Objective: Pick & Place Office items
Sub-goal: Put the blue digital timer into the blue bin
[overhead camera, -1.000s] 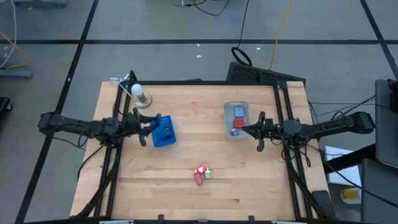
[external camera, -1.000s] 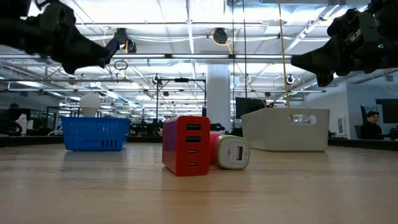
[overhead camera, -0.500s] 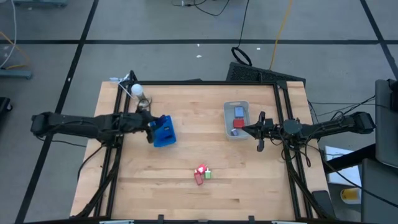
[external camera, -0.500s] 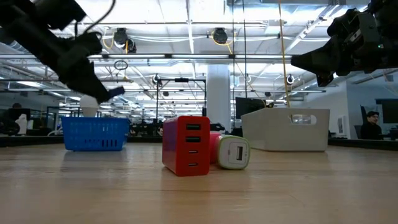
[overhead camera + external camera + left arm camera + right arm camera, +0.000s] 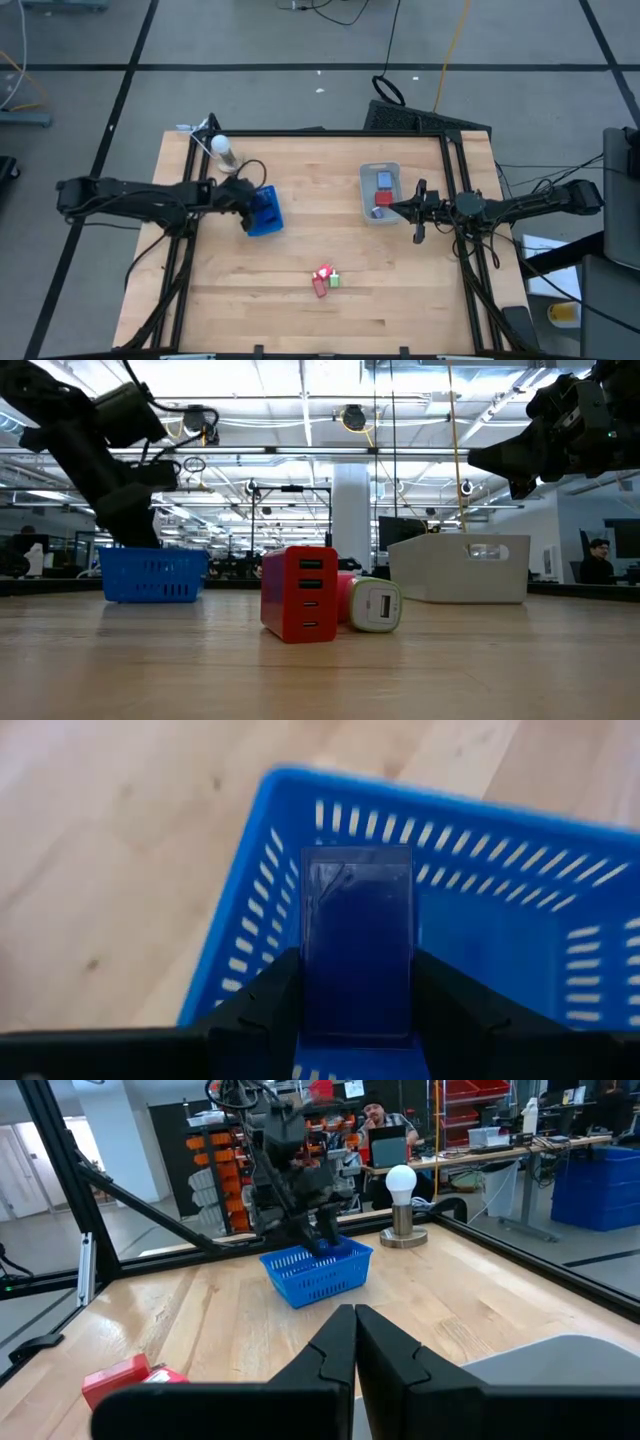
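My left gripper point(image 5: 357, 1015) points down into the blue slotted basket point(image 5: 300, 790), shut on a dark blue rectangular piece point(image 5: 357, 935). In the high view this gripper point(image 5: 247, 207) is at the basket's point(image 5: 267, 212) left side. A red blocky piece point(image 5: 300, 593) and a green-and-white one point(image 5: 376, 606) rest on the table near its front middle point(image 5: 322, 280). My right gripper point(image 5: 355, 1342) is shut and empty. It hangs high beside the clear bin point(image 5: 380, 192), which holds a red piece and a grey-blue piece. My left gripper pinches the dark blue piece between its two fingers point(image 5: 268, 1005), which lie on the piece's two long side edges point(image 5: 308, 990). It comes from above, pointing down into the basket. Whether the piece's far end touches the basket floor I cannot tell.
A white bulb on a round base point(image 5: 222, 150) stands near the table's far left corner, just behind the basket. Black frame rails point(image 5: 455, 180) run along the table's sides. Bare wood point(image 5: 300, 180) lies between basket and bin.
My left gripper has tipped from nearly level to pointing down. It has come down from high above the table into the blue basket, with the blue piece between its fingers. My right arm has kept still.
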